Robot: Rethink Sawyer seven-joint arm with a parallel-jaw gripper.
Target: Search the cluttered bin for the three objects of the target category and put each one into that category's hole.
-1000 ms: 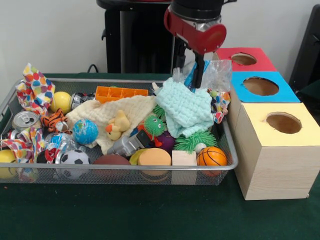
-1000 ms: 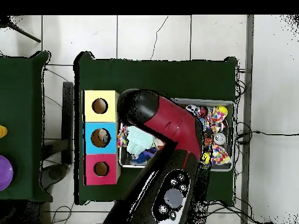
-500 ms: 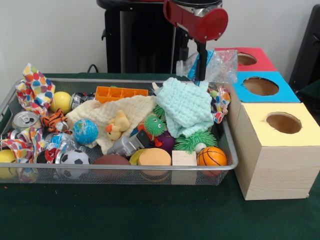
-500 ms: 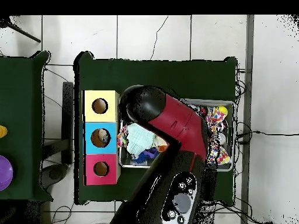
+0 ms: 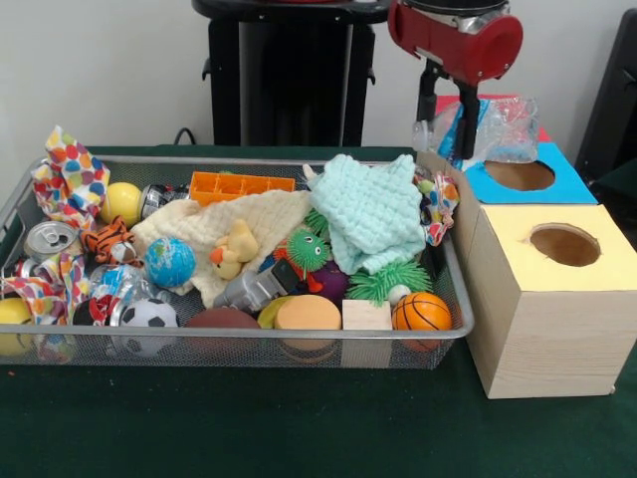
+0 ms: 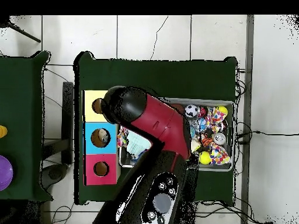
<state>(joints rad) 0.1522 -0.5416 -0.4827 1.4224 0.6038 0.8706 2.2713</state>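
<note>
You're in the carry-and-drop step: the jaws (image 5: 450,139) are clamped on a crumpled clear plastic bottle with a blue label (image 5: 488,127), upper right of the front view, above the row of boxes.

- The bottle hangs in front of the red-topped box (image 5: 537,112) and just over the far edge of the blue-topped box (image 5: 523,174). It spreads mostly to the right of the jaws, not centred under them, so judge alignment by the bulk of the bottle, not by the jaws.
- If blue is the target, bring the bottle's mass over the round hole in the blue top (image 5: 519,175) before you let go. The plastic is light and springy; I expect it to catch on the rim or sit across the opening if dropped from high. Lower until the bottom of the bottle is into the hole, then open.
- The overhead view won't help: the red and black arm (image 6: 149,116) covers the bottle and part of the yellow-topped box (image 6: 99,105). Use the front view.
- Keep clear of the right end of the wire mesh bin (image 5: 453,284) and the mint green knitted cloth (image 5: 370,212), which sit just left of and below the bottle.
- The dark green counter (image 5: 299,418) near the boxes has nothing to snag on.
</note>
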